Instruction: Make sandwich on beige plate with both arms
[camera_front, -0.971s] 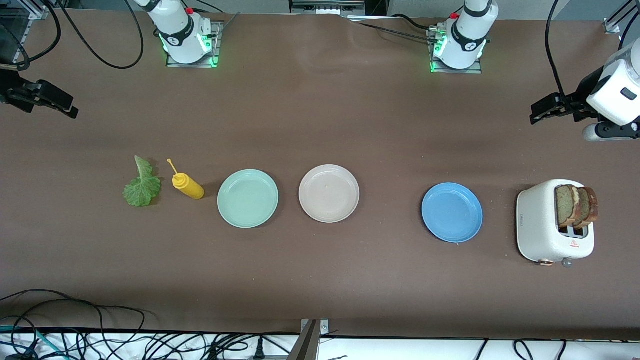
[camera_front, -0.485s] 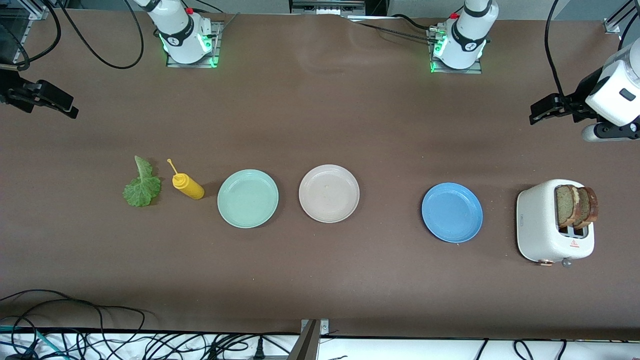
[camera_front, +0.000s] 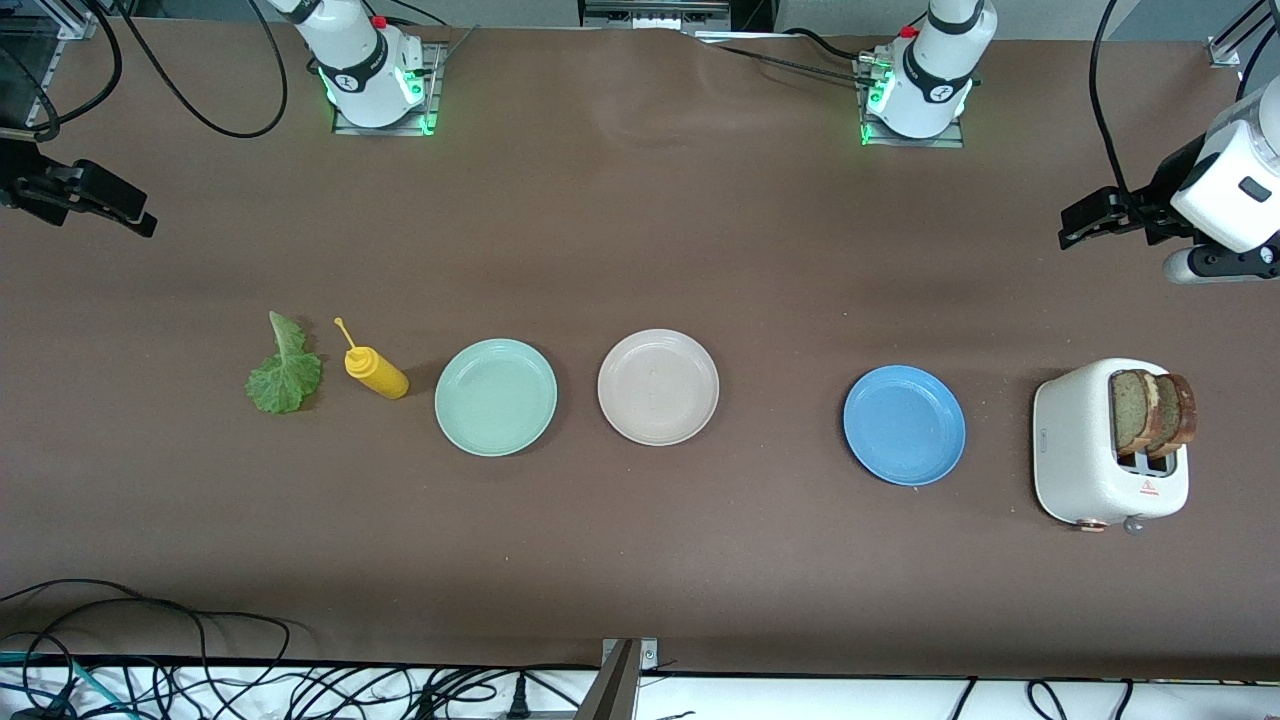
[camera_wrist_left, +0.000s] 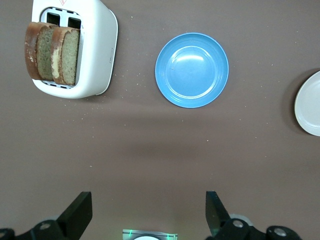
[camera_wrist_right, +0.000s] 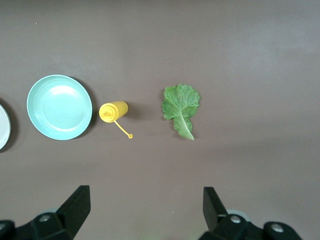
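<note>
Beige plate (camera_front: 657, 386) bare – bread (camera_front: 1152, 411) in toaster (camera_front: 1085, 455), lettuce (camera_front: 285, 375) on surface (camera_front: 640, 540). Left gripper (camera_front: 1075, 228) and right gripper (camera_front: 140, 222) wait at their ends of the surface – fingers open, empty.

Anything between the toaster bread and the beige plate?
Only the blue plate: it lies flat on the table between the toaster, where both bread slices stand, and the beige plate. A lifted slice should pass over it. Both grippers, left and right, are open and off toward the table ends.

Matt brown table (camera_front: 640, 250) cover; smooth, faintly glossy plastic-looking plates: beige (camera_front: 658, 387), mint (camera_front: 496, 397), blue (camera_front: 904, 425); smooth white toaster (camera_front: 1085, 450); coarse-grained bread (camera_front: 1150, 410); ruffled lettuce (camera_front: 285, 370); glossy yellow plastic bottle (camera_front: 376, 370)
</note>
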